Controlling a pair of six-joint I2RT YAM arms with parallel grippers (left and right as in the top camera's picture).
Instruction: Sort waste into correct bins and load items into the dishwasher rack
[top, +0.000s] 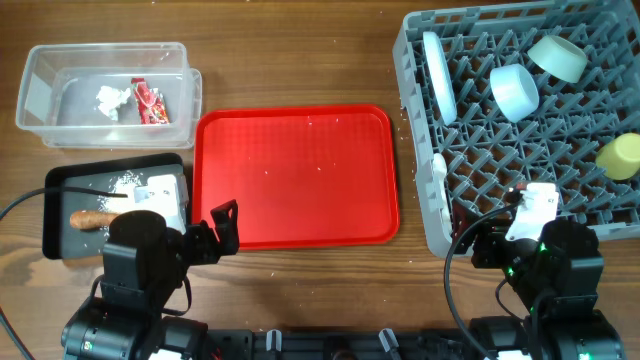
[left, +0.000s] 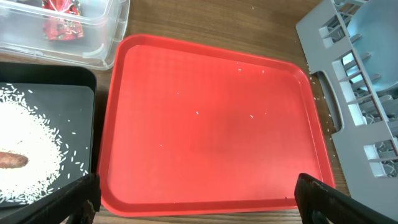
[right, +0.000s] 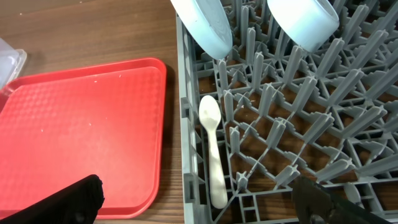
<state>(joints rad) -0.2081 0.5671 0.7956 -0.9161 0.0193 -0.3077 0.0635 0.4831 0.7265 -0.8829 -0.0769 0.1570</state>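
Note:
The clear tub (top: 40, 95) holds the red wrapper (top: 150, 103) and the white tissue (top: 110, 98). The black tray (top: 60, 240) holds rice grains (left: 31, 143) and the orange stick (top: 90, 218). The grey rack (top: 520, 140) holds the blue plate (top: 438, 75), blue bowl (top: 514, 90), green bowl (top: 557, 57), yellow-green cup (top: 620, 155) and white spoon (right: 213, 149) lying along its left edge. My left gripper (left: 199, 199) is open and empty over the red tray's near edge. My right gripper (right: 199, 199) is open and empty above the rack's near left corner.
The flat red serving tray (top: 295, 175) lies in the middle between the bins and the rack, with a few stray rice grains on it. Wood table shows around it. Both arm bases sit at the near edge.

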